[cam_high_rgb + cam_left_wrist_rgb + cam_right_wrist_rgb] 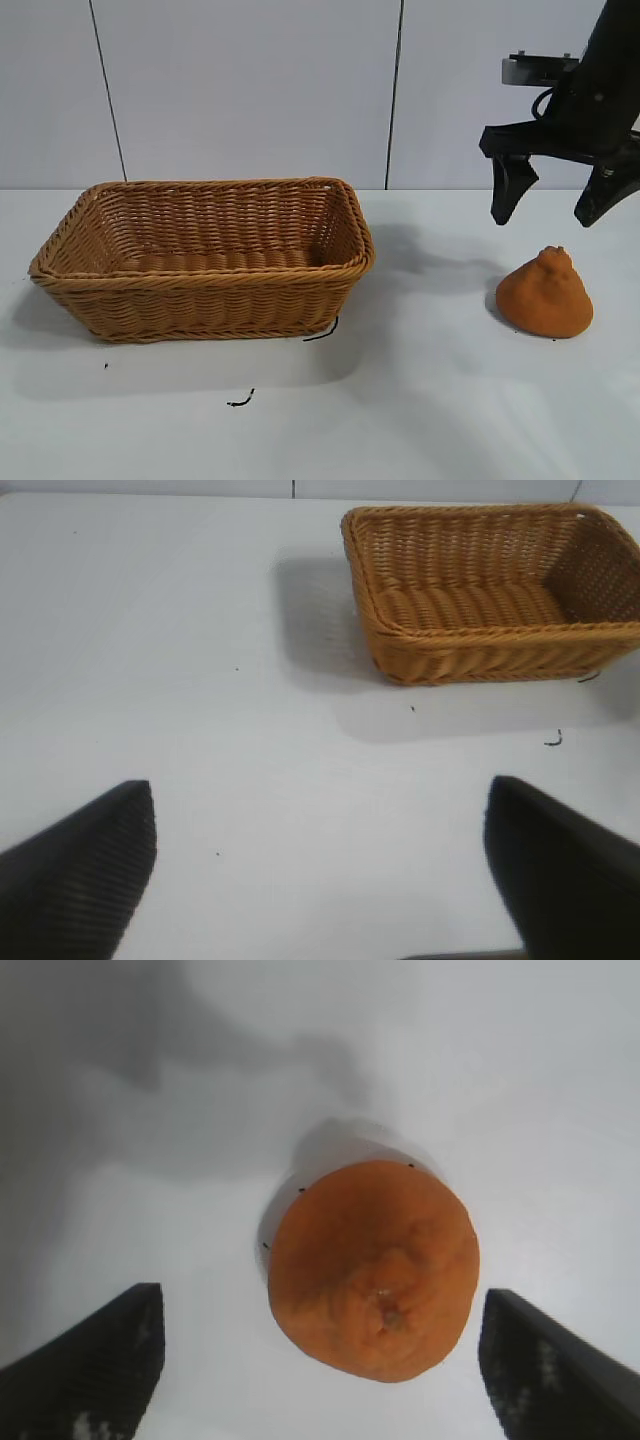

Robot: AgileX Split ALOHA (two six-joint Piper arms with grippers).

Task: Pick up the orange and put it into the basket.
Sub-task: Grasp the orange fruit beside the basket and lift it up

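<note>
The orange point(545, 293) sits on the white table at the right, cone-shaped with a knobbly top; from the right wrist it shows from above point(375, 1268). My right gripper point(548, 207) hangs open directly above it, fingers spread wider than the fruit and clear of it; in its own view point(322, 1305) the fruit lies between and beyond the two black fingertips. The woven wicker basket point(205, 262) stands at the left, holding nothing, and also shows in the left wrist view point(490, 660). My left gripper point(320, 795) is open over bare table, away from the basket.
The white table point(420, 400) carries a few small black marks in front of the basket point(240, 401). A pale panelled wall closes off the far side. Open tabletop lies between the basket and the orange.
</note>
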